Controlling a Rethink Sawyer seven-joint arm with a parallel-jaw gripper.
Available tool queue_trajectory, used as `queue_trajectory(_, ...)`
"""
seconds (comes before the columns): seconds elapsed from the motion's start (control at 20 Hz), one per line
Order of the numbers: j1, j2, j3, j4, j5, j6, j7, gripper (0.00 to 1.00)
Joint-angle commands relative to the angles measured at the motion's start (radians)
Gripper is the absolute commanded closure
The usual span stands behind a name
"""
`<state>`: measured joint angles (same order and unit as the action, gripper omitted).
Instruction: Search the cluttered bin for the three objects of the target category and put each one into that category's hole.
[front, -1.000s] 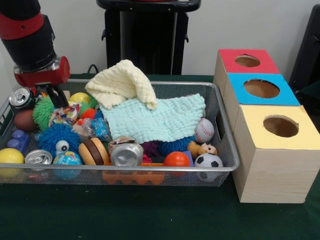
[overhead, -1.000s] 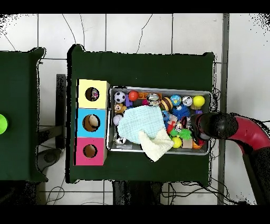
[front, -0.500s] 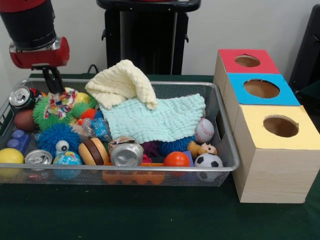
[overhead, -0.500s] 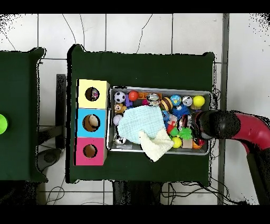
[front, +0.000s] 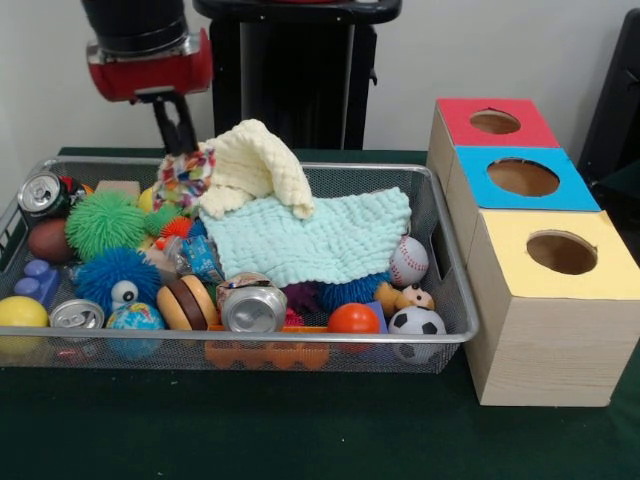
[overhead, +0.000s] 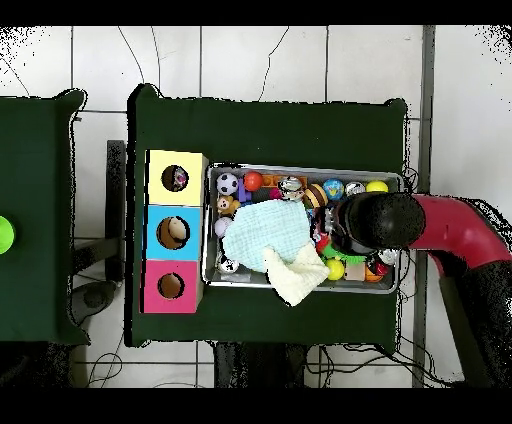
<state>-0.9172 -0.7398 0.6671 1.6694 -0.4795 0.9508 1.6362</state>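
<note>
The silver wire-mesh bin (front: 455, 300) holds many toys; it also shows in the overhead view (overhead: 305, 171). My gripper (front: 178, 140) is shut on a knotted multicolour rope (front: 186, 178) and holds it lifted above the bin's back left, next to the cream cloth (front: 245, 165). In the overhead view my arm (overhead: 380, 222) covers the bin's right part and hides the rope. The yellow-surround hole (front: 561, 252) is in the nearest pale wooden box at the right; in the overhead view this hole (overhead: 174, 178) shows something multicoloured inside.
A mint cloth (front: 310, 235) lies over the bin's middle. Silver cans (front: 252, 308), a fuzzy blue ball with googly eyes (front: 117, 280), a green spiky ball (front: 102, 222), a baseball (front: 408, 261) and a soccer ball (front: 416, 324) fill the bin. Blue-surround hole (front: 522, 177) and red-surround hole (front: 494, 122) lie behind the yellow one.
My gripper kept hold of the multicolour rope at the bin's left, lifted it higher and moved it right, toward the cream cloth. The green spiky ball is now uncovered.
</note>
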Motion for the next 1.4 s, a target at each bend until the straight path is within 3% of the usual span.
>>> queue_trajectory(0.05, 0.067, -0.087, -0.059, 0.127, 0.076, 0.089, 0.098, 1.0)
queue_trajectory(0.4, 0.156, -0.139, -0.125, 0.194, 0.154, 0.021, 0.213, 1.0)
queue_trajectory(0.7, 0.244, -0.149, -0.191, 0.202, 0.206, -0.011, 0.279, 1.0)
queue_trajectory(1.4, 0.467, -0.117, -0.335, 0.121, 0.32, -0.022, 0.419, 1.0)
